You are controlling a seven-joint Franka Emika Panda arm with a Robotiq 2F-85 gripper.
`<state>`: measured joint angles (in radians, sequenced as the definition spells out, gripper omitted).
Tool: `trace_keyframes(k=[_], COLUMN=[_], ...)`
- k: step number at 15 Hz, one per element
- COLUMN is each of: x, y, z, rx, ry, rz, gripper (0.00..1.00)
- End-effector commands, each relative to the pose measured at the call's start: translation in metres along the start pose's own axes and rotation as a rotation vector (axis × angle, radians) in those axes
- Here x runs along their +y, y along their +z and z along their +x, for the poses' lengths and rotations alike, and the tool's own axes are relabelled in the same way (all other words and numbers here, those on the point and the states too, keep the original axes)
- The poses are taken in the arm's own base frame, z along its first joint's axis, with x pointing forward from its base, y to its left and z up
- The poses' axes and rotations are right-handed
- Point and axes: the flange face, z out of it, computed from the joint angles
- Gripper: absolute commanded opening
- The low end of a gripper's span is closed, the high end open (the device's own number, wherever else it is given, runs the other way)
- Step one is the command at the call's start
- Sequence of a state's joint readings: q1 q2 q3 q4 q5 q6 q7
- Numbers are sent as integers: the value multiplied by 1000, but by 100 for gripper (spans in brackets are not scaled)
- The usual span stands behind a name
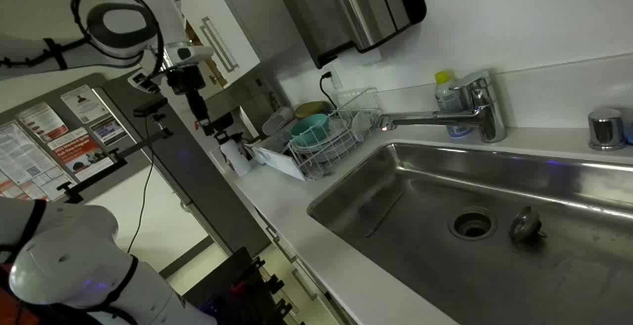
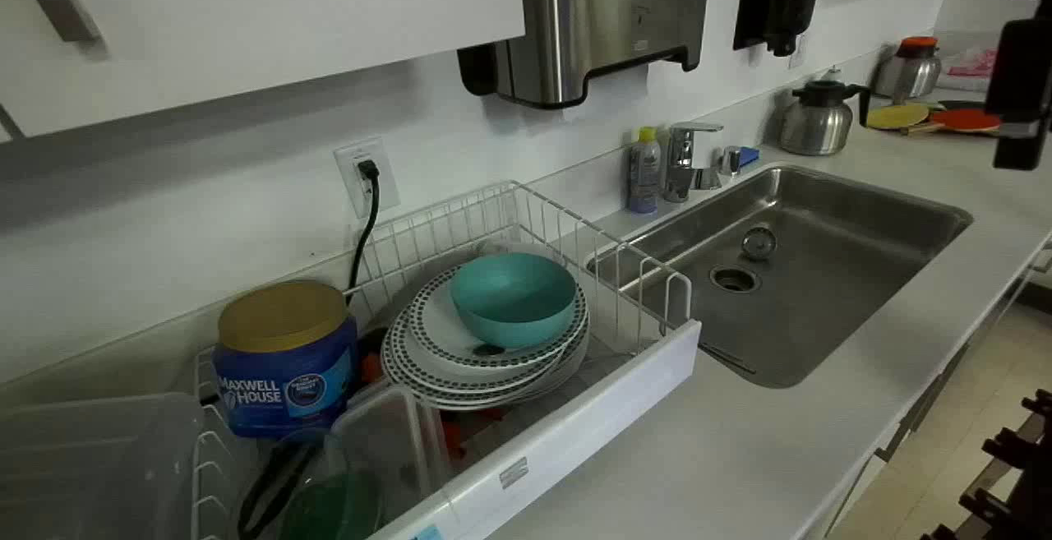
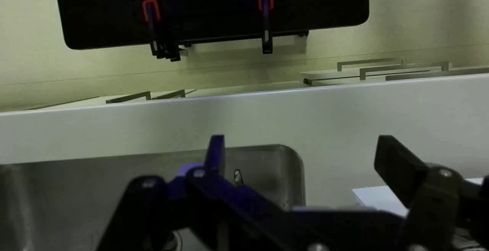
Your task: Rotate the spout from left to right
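Note:
The spout [image 1: 435, 118] is a long, slim silver tube. In an exterior view it points left from its chunky chrome faucet base [image 1: 490, 115], with its tip near the sink's back left corner. The base shows behind the sink in an exterior view [image 2: 680, 163], where the spout is hard to make out. My gripper [image 1: 218, 132] is black and hangs at the left, well apart from the spout. In the wrist view my gripper [image 3: 301, 140] has its fingers wide apart with nothing between them. The spout does not show in the wrist view.
A white dish rack [image 1: 324, 159] with plates and a teal bowl [image 2: 514, 297] stands between my gripper and the faucet. A yellow-capped bottle [image 2: 645, 174] stands beside the faucet base. A towel dispenser [image 1: 351, 8] hangs above. The drain plug [image 1: 525, 225] lies in the sink.

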<state>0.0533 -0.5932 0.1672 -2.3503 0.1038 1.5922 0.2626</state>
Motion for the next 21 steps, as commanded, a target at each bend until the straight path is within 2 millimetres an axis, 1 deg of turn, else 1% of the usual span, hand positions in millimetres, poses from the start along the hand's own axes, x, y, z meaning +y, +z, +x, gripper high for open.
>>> trace_keyframes(k=[1,6,8,10,12,13,16,18,21], x=[0,0,2,7,16,23,45,63,87], y=[-1,-1,-8,-17,-26,-29,-26,-17,5], z=[0,0,13,32,61,78,132,165,205], rx=[-1,-1,37,102,191,252,390,451,514], ry=[0,0,15,42,96,139,273,378,527], rz=[0,0,13,32,68,81,103,106,95], gripper=[100,100,100,100,100,100,100,100,100])
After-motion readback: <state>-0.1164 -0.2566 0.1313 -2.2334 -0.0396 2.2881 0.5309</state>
